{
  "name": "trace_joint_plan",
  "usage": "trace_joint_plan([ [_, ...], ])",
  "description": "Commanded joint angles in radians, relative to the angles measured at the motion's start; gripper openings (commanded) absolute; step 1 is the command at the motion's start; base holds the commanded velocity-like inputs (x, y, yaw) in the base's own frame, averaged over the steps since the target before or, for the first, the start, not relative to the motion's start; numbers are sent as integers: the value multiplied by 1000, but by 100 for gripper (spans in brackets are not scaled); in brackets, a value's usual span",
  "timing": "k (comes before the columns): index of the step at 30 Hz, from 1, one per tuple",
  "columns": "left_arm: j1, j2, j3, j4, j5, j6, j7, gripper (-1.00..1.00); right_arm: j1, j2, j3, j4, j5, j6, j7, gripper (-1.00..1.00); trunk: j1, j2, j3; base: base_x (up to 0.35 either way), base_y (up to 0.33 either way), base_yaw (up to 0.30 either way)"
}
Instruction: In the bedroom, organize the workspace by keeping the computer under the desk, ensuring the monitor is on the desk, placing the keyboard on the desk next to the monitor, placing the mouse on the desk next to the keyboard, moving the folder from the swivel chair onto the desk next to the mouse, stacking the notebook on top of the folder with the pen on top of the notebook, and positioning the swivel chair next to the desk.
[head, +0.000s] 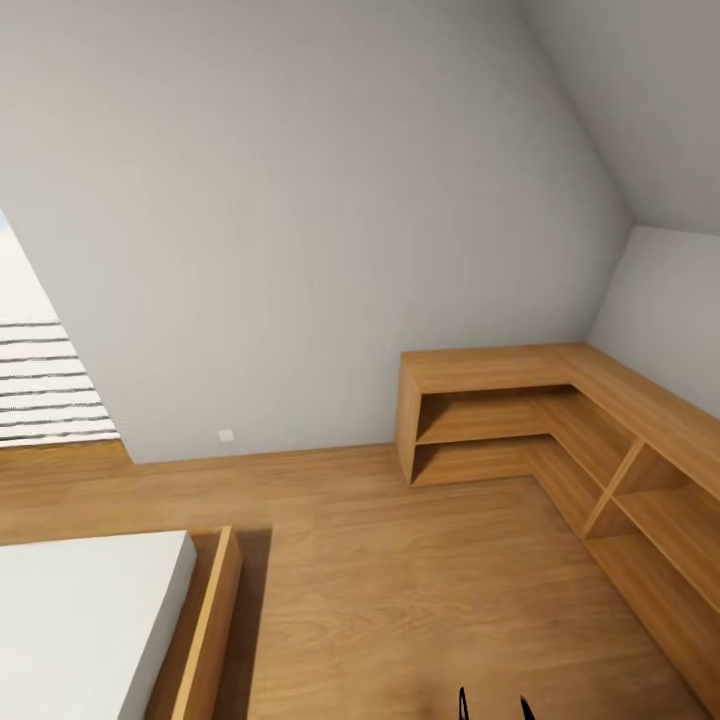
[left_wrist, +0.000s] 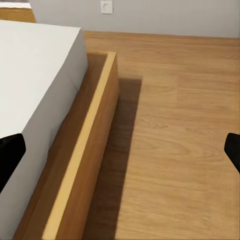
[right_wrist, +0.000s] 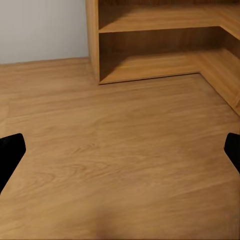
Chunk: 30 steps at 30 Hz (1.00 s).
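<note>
Head view takes in the bedroom: white mattress (head: 80, 610) in its low wooden bed frame (head: 205, 640) at left, bare wood floor (head: 400, 590) mid-room, empty corner shelving (head: 560, 420) at right. Left gripper (left_wrist: 120, 155) spread wide, empty, above the bed's edge; right gripper (right_wrist: 120, 155) likewise agape over floorboards.

the bedroom's sloped white walls (head: 300, 200) meet a light wood floor (head: 400, 580). a low wooden bed frame (head: 205, 630) holds a white mattress (head: 80, 610) at the near left corner; what seems to be a skylight (head: 45, 380) shows beyond it.
</note>
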Motion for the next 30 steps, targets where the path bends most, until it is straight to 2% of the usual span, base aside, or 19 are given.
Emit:
trace_joint_plan([
  [1, -1, 0, -9, 0, 3, -3, 7, 100, -1, 0, 8, 2, 0, -2, -9, 100, 1, -2, -2, 328, 0, 0],
  [24, -1, 2, -7, 0, 3, -3, 7, 100, -1, 1, 10, 4, 1, -2, -5, 100, 1, -2, -2, 328, 0, -1],
  [30, -1, 2, -7, 0, 3, -3, 7, 100, -1, 1, 10, 4, 1, -2, -4, 100, 1, -2, 0, 328, 0, -143],
])
